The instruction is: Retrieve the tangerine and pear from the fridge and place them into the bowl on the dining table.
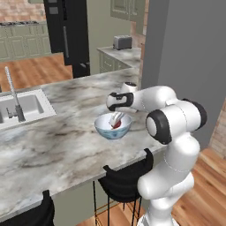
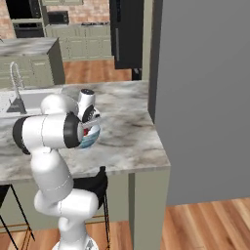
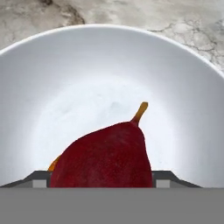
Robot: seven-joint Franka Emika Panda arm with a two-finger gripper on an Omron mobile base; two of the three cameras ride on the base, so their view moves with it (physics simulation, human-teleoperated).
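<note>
1. We work over the counter (image 1: 57, 145), the marble-topped dining surface that carries the bowl (image 1: 112, 127).
2. The bowl's white hollow lies right under the hand, so we judge the drop spot good.
3. Our end effector (image 1: 117, 118) reaches down into the bowl, gripping the pear (image 3: 105, 157), which hangs low above the floor.
4. An orange sliver (image 3: 54, 164) beside the pear may be the tangerine; we cannot tell.
5. We should open gently and lift straight up.
</note>
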